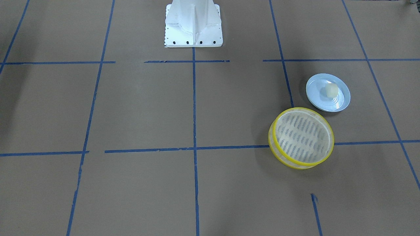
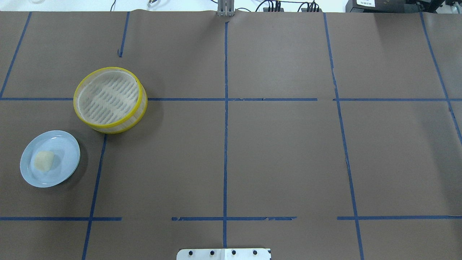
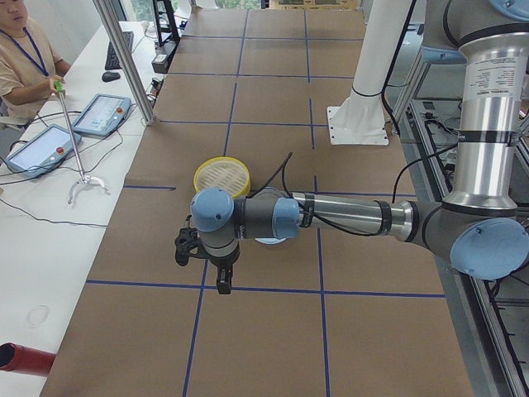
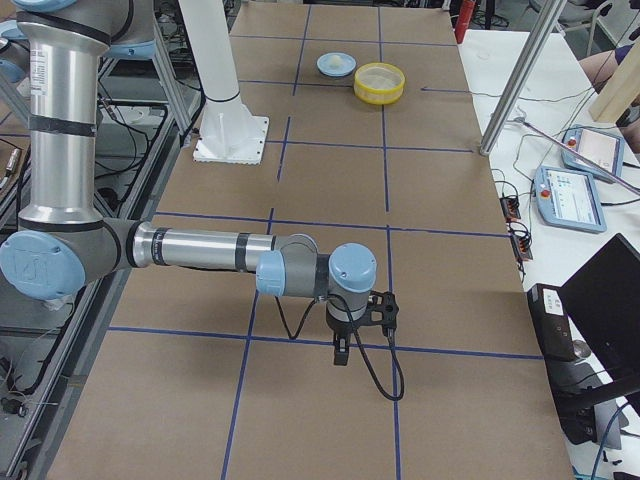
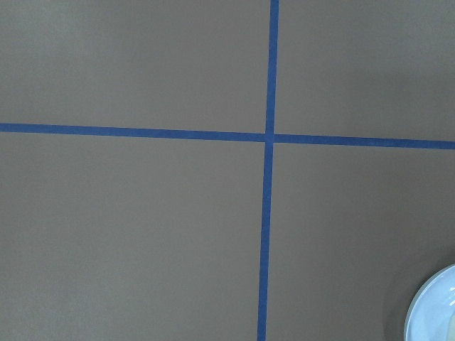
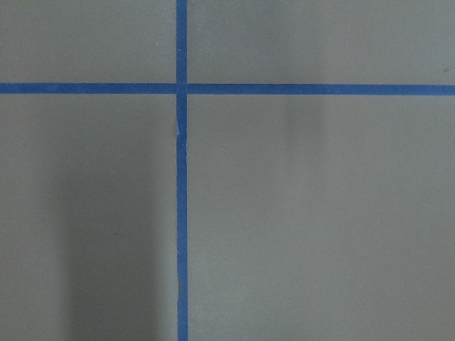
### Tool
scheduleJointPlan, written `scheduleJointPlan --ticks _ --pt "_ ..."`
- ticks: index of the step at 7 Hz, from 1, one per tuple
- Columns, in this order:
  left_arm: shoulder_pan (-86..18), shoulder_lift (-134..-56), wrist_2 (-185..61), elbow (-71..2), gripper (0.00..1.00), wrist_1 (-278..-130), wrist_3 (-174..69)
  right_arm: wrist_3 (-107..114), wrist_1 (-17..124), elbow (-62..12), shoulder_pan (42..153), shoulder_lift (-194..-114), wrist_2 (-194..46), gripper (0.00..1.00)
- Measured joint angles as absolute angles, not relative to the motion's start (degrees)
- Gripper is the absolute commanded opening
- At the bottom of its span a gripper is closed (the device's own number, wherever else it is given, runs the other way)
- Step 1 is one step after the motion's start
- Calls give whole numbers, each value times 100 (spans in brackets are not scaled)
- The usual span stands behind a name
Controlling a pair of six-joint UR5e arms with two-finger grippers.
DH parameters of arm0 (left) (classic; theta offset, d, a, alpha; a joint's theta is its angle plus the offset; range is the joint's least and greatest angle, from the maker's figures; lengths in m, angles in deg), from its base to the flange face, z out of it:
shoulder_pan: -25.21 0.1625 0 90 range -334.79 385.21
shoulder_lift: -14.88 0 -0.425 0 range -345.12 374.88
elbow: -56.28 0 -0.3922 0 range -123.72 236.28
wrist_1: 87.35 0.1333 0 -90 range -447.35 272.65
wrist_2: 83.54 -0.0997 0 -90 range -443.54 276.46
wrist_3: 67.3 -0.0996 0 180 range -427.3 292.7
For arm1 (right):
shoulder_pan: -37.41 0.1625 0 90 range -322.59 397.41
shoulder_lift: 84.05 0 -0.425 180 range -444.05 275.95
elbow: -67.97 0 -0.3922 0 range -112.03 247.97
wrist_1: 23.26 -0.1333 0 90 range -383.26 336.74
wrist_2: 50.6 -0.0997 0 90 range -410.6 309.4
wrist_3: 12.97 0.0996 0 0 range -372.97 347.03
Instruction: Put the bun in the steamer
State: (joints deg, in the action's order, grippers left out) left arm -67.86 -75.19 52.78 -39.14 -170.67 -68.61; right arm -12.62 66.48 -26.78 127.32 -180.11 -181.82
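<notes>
The cream-white bun (image 2: 44, 160) lies on a small pale blue plate (image 2: 66, 144) at the table's left side; it also shows in the front view (image 1: 331, 89). The yellow-rimmed steamer (image 2: 108, 129) stands with nothing in it just beyond the plate, and shows in the front view (image 1: 271, 144) too. My left gripper (image 3: 221, 284) shows only in the left side view, hanging above the table near the plate; I cannot tell if it is open or shut. My right gripper (image 4: 342, 352) shows only in the right side view, far from both things; I cannot tell its state.
The white robot base (image 1: 193, 26) stands at the table's near middle edge. Blue tape lines (image 2: 225, 108) grid the brown table. The left wrist view catches the plate's rim (image 5: 434, 312). An operator sits by tablets (image 3: 41, 149) beyond the far edge.
</notes>
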Motion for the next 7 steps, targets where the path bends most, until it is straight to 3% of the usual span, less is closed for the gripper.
scheduleJointPlan --ticks 7 --pt "-6723 -7516 5271 -3964 100 -17402 -6855 -1261 6648 -2678 12732 -18011 -18182 100"
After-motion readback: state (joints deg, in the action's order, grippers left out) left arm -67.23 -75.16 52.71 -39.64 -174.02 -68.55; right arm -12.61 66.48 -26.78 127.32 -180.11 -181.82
